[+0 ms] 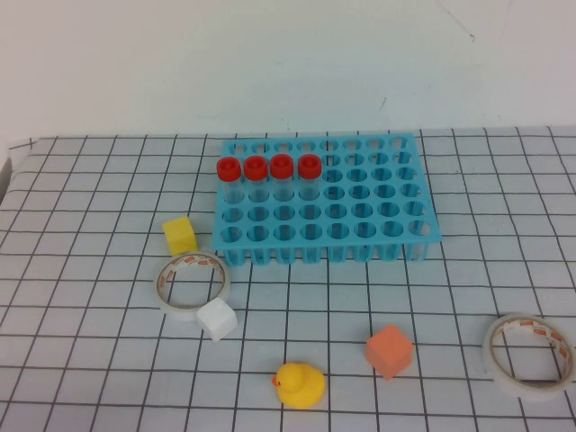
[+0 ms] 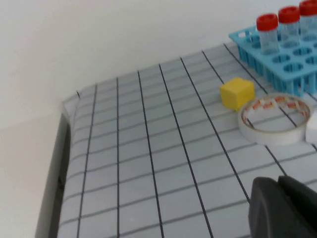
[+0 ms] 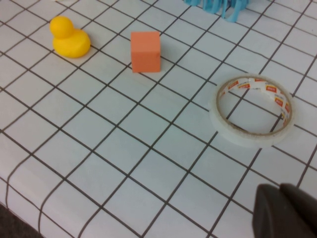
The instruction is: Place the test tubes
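- Four red-capped test tubes (image 1: 268, 167) stand upright side by side in the blue rack (image 1: 360, 211), along a row near its far-left corner. The rack sits far-centre on the gridded table (image 1: 90, 180).
- Rack's left front corner: the yellow cube (image 1: 180, 235) is just beside it, with a tape roll (image 1: 192, 262) right in front of the cube. A white cube (image 1: 217, 319) touches that roll's near edge.
- In front of the rack you have an open strip of grid, then the orange cube (image 1: 390, 351) and the duck (image 1: 300, 385) near the front edge.
- A second tape roll (image 1: 490, 355) sits at front right, well apart from the rack.
- Most free room: right of the rack, and the whole far-left part of the table.
- Left gripper (image 2: 280, 198): seen only by its wrist camera, low over bare grid on the left side, jaws pressed together. That view also gives you the table's left edge (image 2: 64, 148).
- Right gripper (image 3: 282, 208): also wrist view only, closed tight, near the second tape roll. That view shows the table's near edge (image 3: 10, 218).
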